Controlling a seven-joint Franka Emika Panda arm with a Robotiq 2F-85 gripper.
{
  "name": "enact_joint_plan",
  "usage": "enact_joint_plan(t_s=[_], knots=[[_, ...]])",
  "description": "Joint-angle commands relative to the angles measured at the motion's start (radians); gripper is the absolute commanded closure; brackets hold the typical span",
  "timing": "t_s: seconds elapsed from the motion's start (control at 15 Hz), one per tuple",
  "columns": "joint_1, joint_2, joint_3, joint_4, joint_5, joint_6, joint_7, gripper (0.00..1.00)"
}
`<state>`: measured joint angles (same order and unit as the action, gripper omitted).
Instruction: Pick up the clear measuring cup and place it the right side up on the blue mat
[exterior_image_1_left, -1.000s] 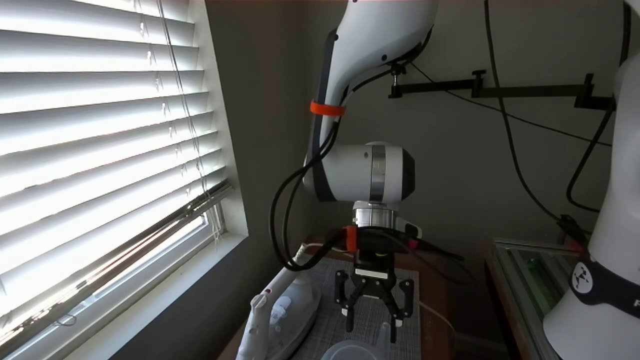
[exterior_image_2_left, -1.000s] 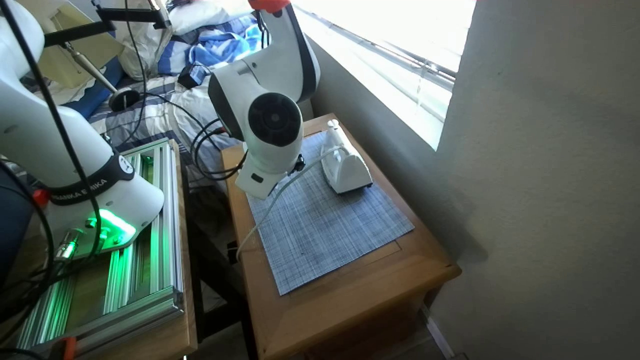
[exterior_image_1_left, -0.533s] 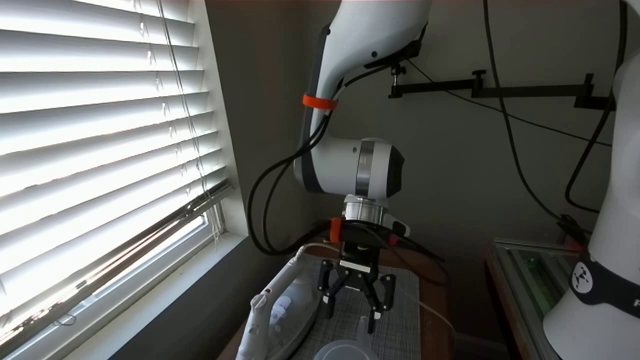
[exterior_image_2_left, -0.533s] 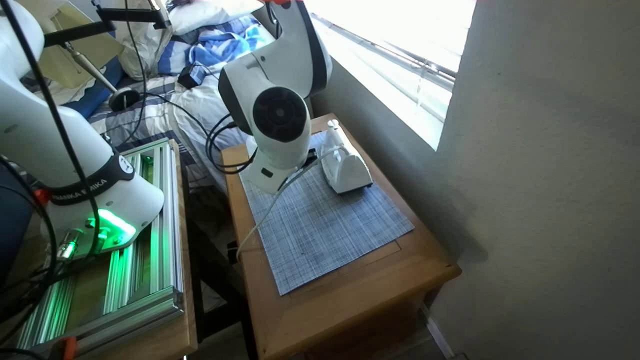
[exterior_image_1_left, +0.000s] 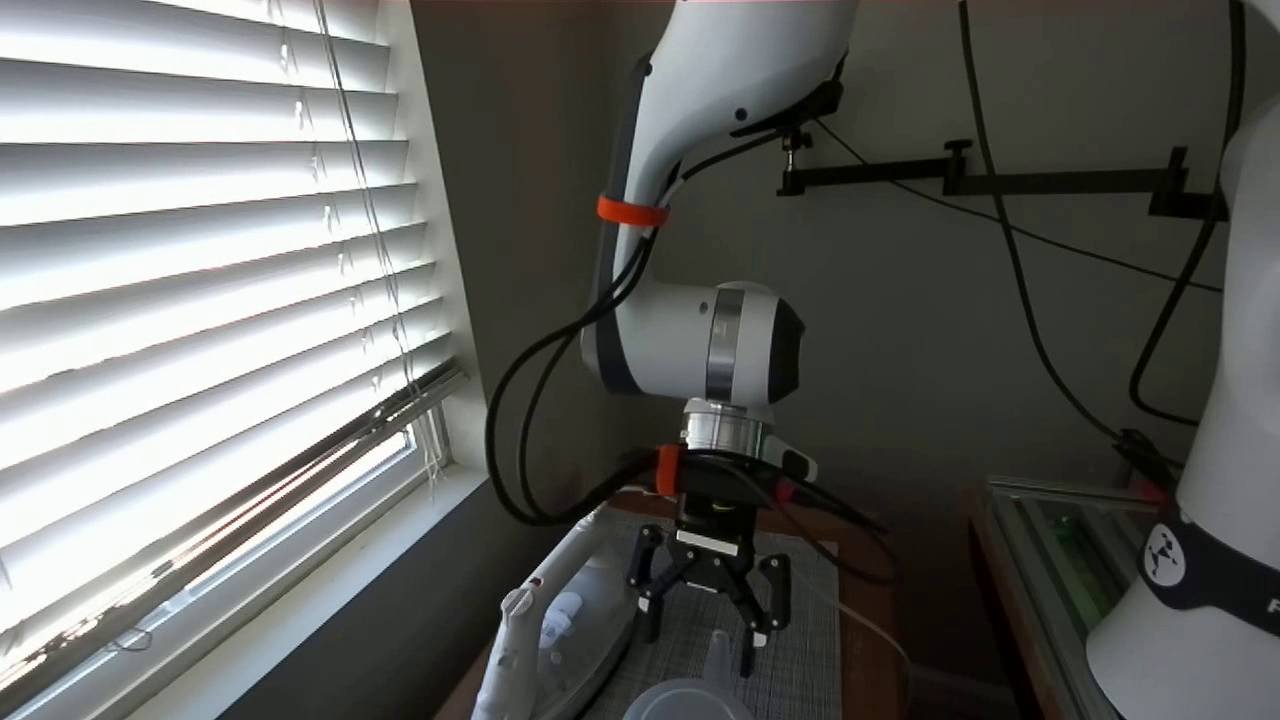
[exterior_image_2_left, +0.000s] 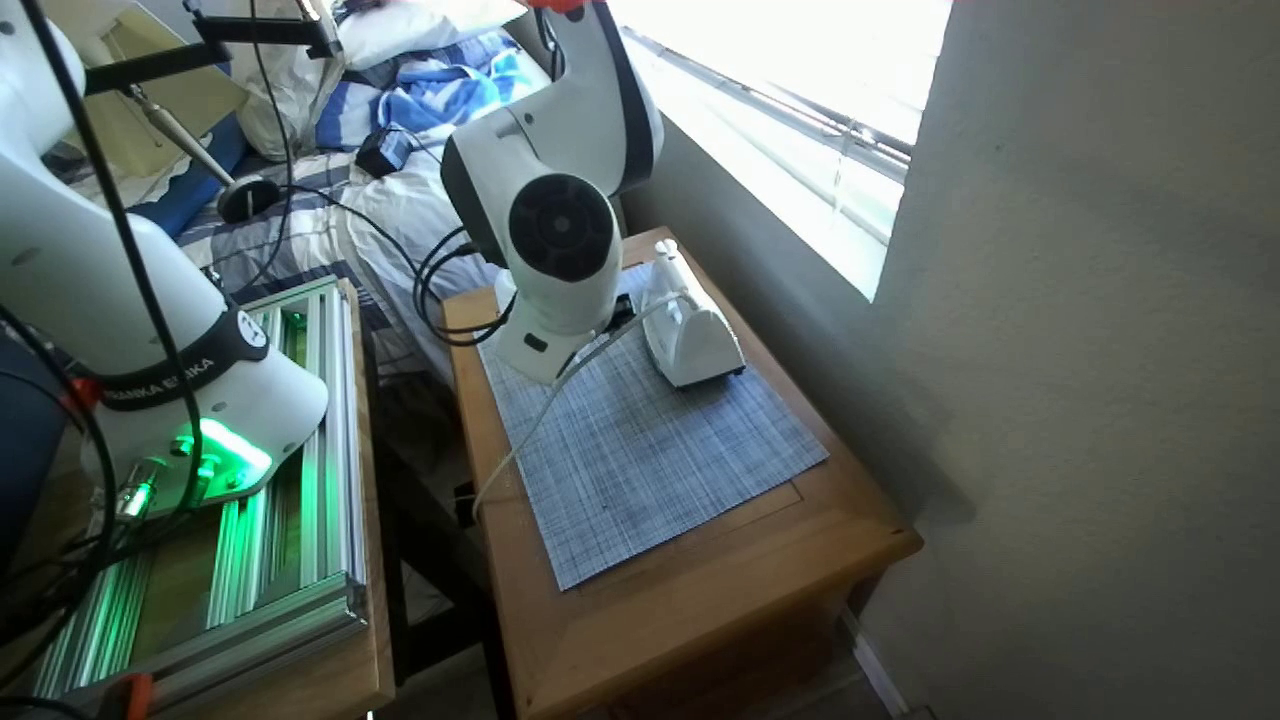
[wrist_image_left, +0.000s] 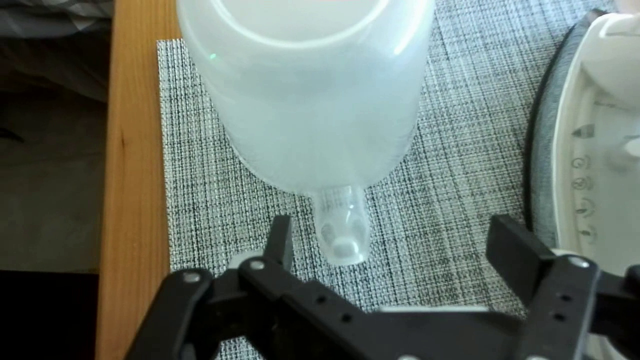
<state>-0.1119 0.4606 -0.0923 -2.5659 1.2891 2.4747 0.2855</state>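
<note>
A: What fills the background?
B: A bed (exterior_image_2_left: 325, 248) under a plaid cover lies beyond the blue mat (exterior_image_2_left: 650, 460) in an exterior view.

A: And the robot?
B: A white Franka arm (exterior_image_2_left: 575, 130) arches above the mat in both exterior views, its base (exterior_image_2_left: 255, 385) well apart from the mat, off to one side.

A: What supports the mat?
B: A wooden table (exterior_image_2_left: 700, 585), its brown top showing past the mat's edges.

A: Anything else there?
B: A white clothes iron (exterior_image_2_left: 695, 340) rests on the mat near one edge, its pale cord (exterior_image_2_left: 540, 415) running across the mat and over the opposite edge.

A: The jaws?
B: Spread apart. The black gripper (wrist_image_left: 393, 244) hangs over the mat, pointing down, with a wide space between its fingers (wrist_image_left: 517, 257).

A: Where is the clear measuring cup (wrist_image_left: 310, 110)?
B: On the mat, near one corner, apparently bottom up; the wrist view crops part of its body.

A: And the smallest detail?
B: The cup's stubby handle (wrist_image_left: 343, 225), jutting out over the mat. In the wrist view it shows between the fingers, apart from both. Whether the fingertips stand level with it above the mat cannot be told.
</note>
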Motion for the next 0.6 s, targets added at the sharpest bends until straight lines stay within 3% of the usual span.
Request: enact_joint_plan(t_s=[0.0, 0.53], knots=[[0.010, 0.044, -0.016, 0.001, 0.004, -0.015, -0.026, 0.00], [-0.007, 0.111, -0.017, 0.025, 0.024, -0.037, -0.053, 0.03]])
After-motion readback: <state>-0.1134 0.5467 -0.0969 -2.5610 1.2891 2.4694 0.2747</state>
